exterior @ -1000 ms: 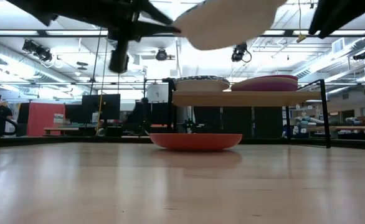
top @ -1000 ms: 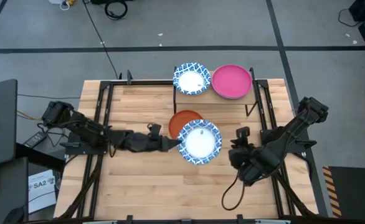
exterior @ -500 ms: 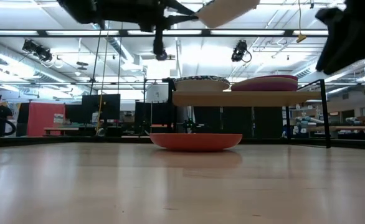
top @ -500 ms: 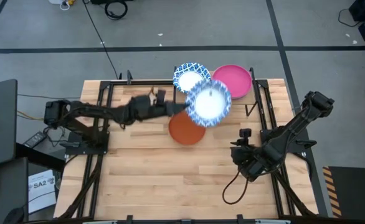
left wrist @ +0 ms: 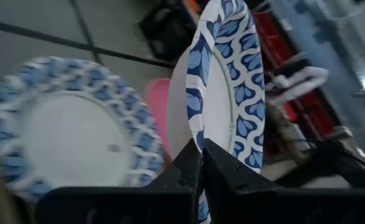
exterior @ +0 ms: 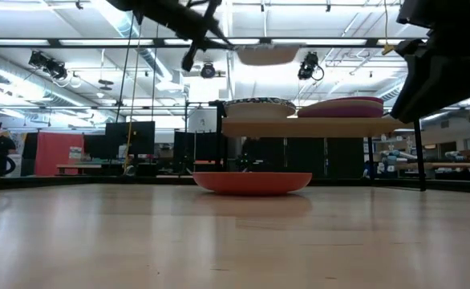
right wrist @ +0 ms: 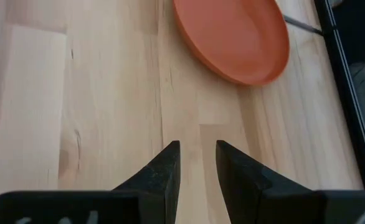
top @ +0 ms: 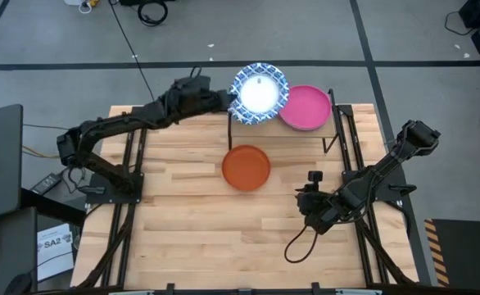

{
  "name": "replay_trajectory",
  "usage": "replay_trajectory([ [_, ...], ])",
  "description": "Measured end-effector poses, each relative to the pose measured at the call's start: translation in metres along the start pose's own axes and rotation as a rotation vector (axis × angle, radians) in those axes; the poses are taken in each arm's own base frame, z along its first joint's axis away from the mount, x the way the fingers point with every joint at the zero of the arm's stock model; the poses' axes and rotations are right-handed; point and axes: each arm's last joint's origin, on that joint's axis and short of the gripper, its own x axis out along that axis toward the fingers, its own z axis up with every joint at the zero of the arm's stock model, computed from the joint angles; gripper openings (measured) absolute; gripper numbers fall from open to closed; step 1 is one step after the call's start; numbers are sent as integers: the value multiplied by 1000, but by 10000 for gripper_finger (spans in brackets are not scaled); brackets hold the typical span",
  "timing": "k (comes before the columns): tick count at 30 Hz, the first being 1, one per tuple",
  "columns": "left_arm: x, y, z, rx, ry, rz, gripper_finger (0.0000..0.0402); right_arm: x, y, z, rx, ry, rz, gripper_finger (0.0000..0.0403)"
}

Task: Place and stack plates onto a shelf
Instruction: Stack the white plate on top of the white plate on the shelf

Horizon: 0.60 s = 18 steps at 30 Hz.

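1. Now the left gripper [top: 228, 100] is clamped on the rim of a blue-rimmed plate [top: 260, 90], holding it in the air over the shelf [exterior: 315, 127].
2. Under it, on the shelf's left half, lies a second blue-rimmed plate [left wrist: 70, 149]; the low view shows a clear gap between the two.
3. On the shelf's right half sits the pink plate [top: 307, 107], seemingly on top of something else, though I cannot tell what.
4. An orange plate [top: 246, 167] rests on the tabletop [top: 183, 221] in front of the shelf, untouched.
5. Off to the side, the right gripper [right wrist: 197, 165] hangs low over the bare tabletop, jaws slightly apart and holding nothing, near the orange plate but not touching it.
6. Step in hand, as I judge it: stacking the carried plate on its twin.
7. Next move calls for centring it over the lower plate, keeping it level, lowering until the two nest, then letting go of the rim. The carried plate's rim overlaps the pink plate from above, so a drift that way could land it askew.
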Motion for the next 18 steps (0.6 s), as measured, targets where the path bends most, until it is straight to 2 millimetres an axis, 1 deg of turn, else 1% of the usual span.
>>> replay_trajectory([
  [3, 0, 15, 8, -14, 11, 89, 15, 3, -1, 3, -12, -10, 1, 109],
  [8, 2, 36, 14, -27, 38, 205, 15, 6, -3, 5, 4, -6, 14, 109],
  [11, 3, 38, 17, -30, 28, 205, 15, 7, -4, 6, 2, 13, 40, 109],
  [18, 2, 42, 15, -32, 47, 233, 15, 10, -6, 7, 12, 21, 49, 109],
])
